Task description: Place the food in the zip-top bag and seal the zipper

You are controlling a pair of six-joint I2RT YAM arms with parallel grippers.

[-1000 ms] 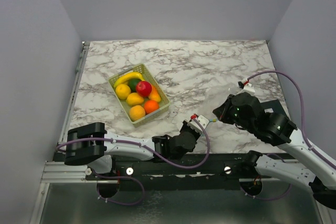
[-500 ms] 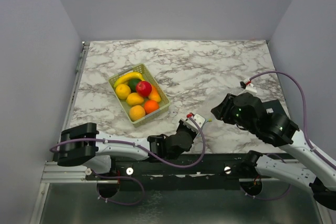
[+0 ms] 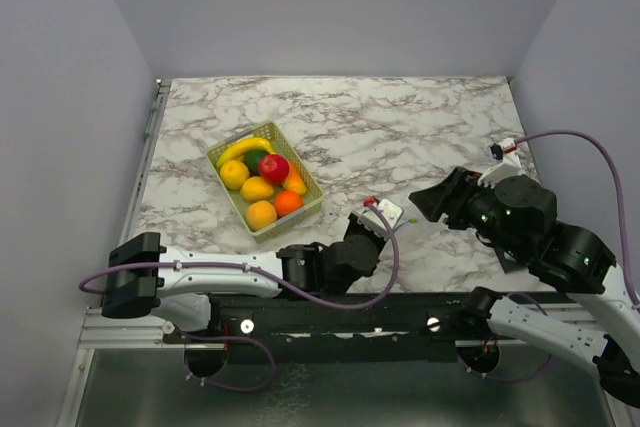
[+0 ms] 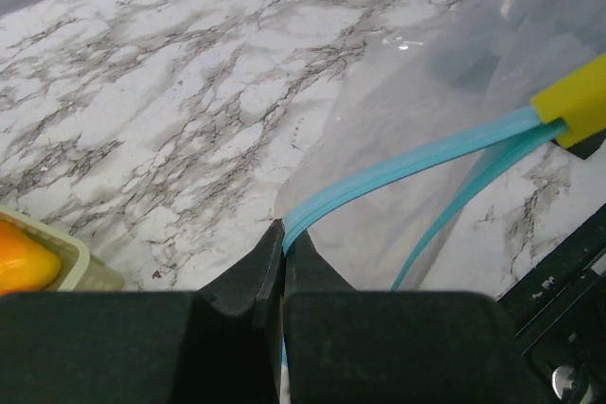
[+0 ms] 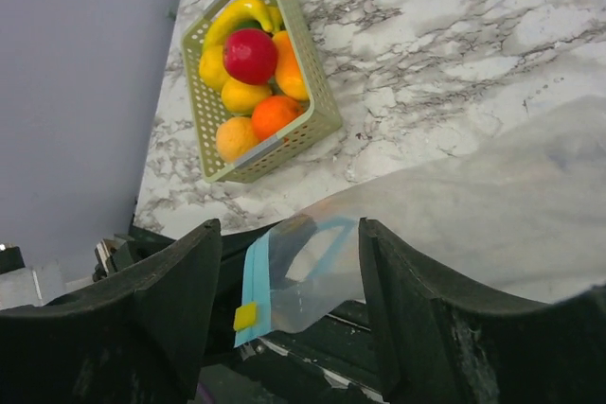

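Though slack, zipper within left hand.

The table is patterned as white marble veined with grey and brown. A pale yellow-green slotted basket is filled with a yellow banana, a red apple, an orange, a yellow lemon and a dark green round piece. The bag is seen as clear plastic, edged by a light blue zipper strip that carries a bright yellow slider.

Green piece half-hidden between banana, apple
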